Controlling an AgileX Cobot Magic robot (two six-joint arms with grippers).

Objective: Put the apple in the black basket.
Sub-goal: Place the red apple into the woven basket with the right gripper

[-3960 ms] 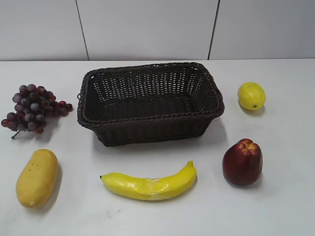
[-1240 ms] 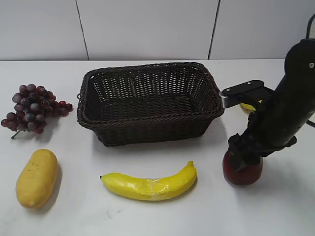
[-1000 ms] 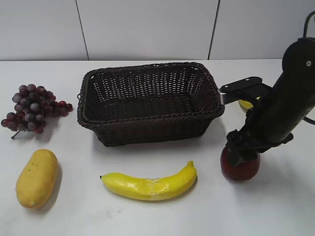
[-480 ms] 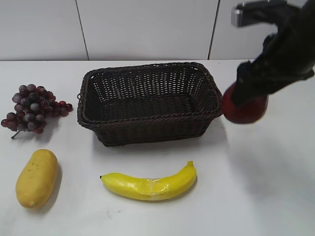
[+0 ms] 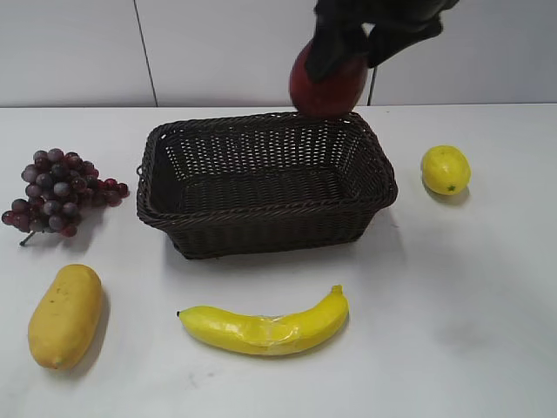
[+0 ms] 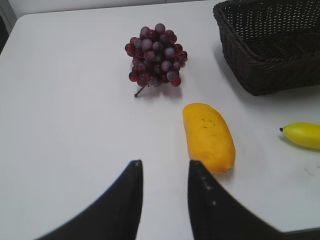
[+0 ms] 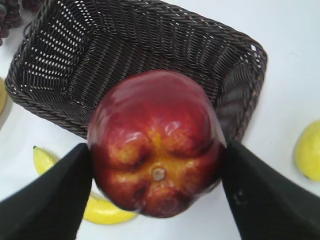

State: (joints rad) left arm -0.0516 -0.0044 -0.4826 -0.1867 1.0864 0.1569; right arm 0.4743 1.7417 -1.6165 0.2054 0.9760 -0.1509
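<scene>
Right fingers [image 7: 50,200] clamped on apple [image 7: 156,142], held above black basket [image 5: 261,178] far rim; left fingers [image 6: 207,200] slightly apart, empty, raised above table height.

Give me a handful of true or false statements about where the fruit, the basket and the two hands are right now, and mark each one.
1. The right hand grips the apple. True.
2. The apple lies inside the black basket. False: it is held in the air above the basket's far rim.
3. The left hand holds the mango. False: it is open and holds nothing.
4. The banana lies on the table in front of the basket. True.
5. The lemon is in the basket. False: it sits on the table to the basket's right.
</scene>
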